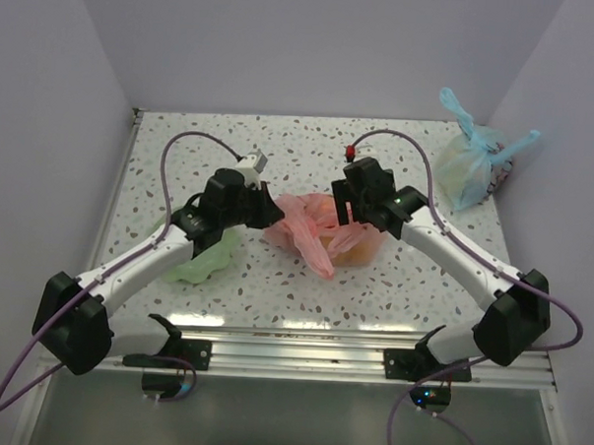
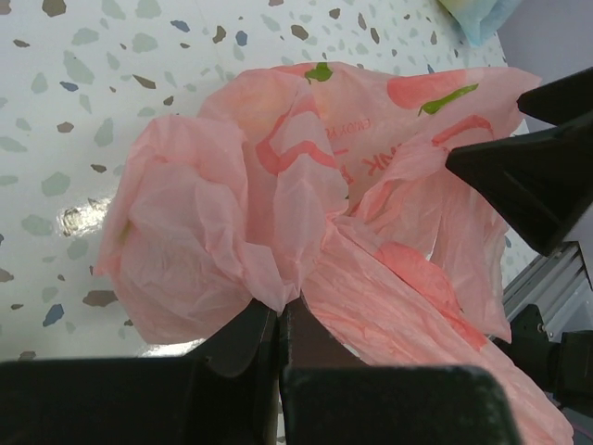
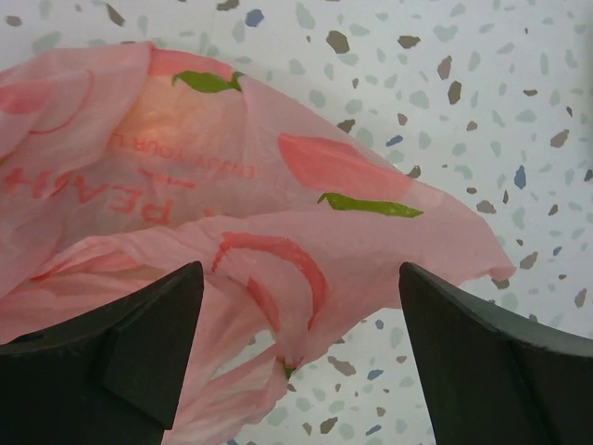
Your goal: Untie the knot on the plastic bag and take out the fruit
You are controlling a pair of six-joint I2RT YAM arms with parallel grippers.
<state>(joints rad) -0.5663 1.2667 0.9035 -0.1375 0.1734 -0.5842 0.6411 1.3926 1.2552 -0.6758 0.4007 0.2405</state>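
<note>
A grey wall [image 1: 55,123] stands along the left edge of the speckled table [image 1: 274,291]. The left arm [image 1: 147,260] reaches in from the near left corner. A pale green thing [image 1: 209,261] lies under it, just beside the pink bag. The left pincer [image 2: 280,320] has its two fingers pressed together, and they are pinching a bunched fold of the plastic bag [image 2: 278,185] at its left end. I cannot tell if that bunch is the knot.

The plastic bag sits in the middle of the table, well away from every edge. Bare speckled top shows behind it up to the back wall [image 1: 315,46]; more bare top shows in front of it, down to the metal rail [image 1: 301,353] at the near edge. Something orange-yellow, the fruit [image 1: 353,249], shows through the thin pink skin on the right side, inside the bag.

The right pincer [image 3: 298,278] hangs over the right end of the bag with its fingers [image 3: 139,343] spread wide. The pink plastic lies in the gap below them, and they pinch nothing.

Far to the right a blue bag [image 1: 472,166] with long tied ears stands at the back right corner, close to the right wall [image 1: 568,116]. A wide strip of table lies between it and the pink bag.
</note>
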